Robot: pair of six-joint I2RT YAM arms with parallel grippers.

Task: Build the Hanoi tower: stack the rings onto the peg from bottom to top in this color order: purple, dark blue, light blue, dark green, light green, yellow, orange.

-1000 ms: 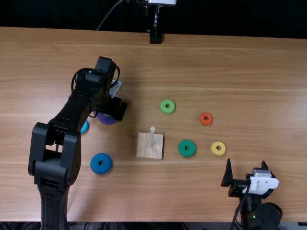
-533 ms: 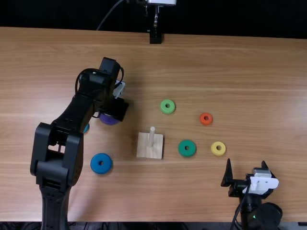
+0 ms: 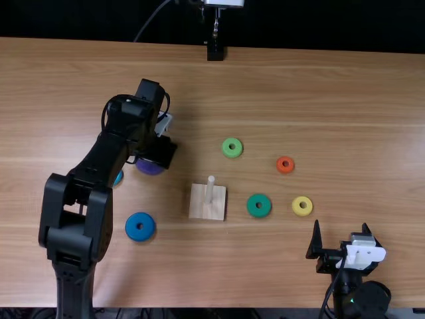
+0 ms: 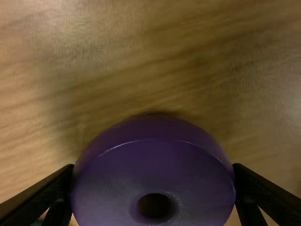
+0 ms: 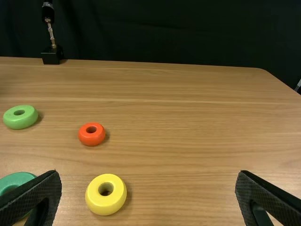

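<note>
In the top view my left gripper point(image 3: 158, 151) is over the left part of the table, the purple ring point(image 3: 150, 167) partly hidden under it. The left wrist view has the left gripper point(image 4: 154, 170) shut on the purple ring point(image 4: 155, 174), a finger against each side. The bare peg point(image 3: 210, 189) stands upright on its square wooden base point(image 3: 207, 210). My right gripper point(image 3: 341, 226) is open and holds nothing at the lower right; in its wrist view the gripper point(image 5: 148, 173) has widely parted fingers.
Dark blue ring point(image 3: 140, 226) lies left of the base; light blue ring point(image 3: 118, 177) is partly under the left arm. Right of the peg are light green point(image 3: 232, 147), dark green point(image 3: 259, 205), orange point(image 3: 285, 165) and yellow point(image 3: 302, 206) rings. A black stand point(image 3: 215, 52) is at the far edge.
The left arm and the purple ring have shifted slightly right, then a little back left. Right arm, peg base and the other rings have stayed put.
</note>
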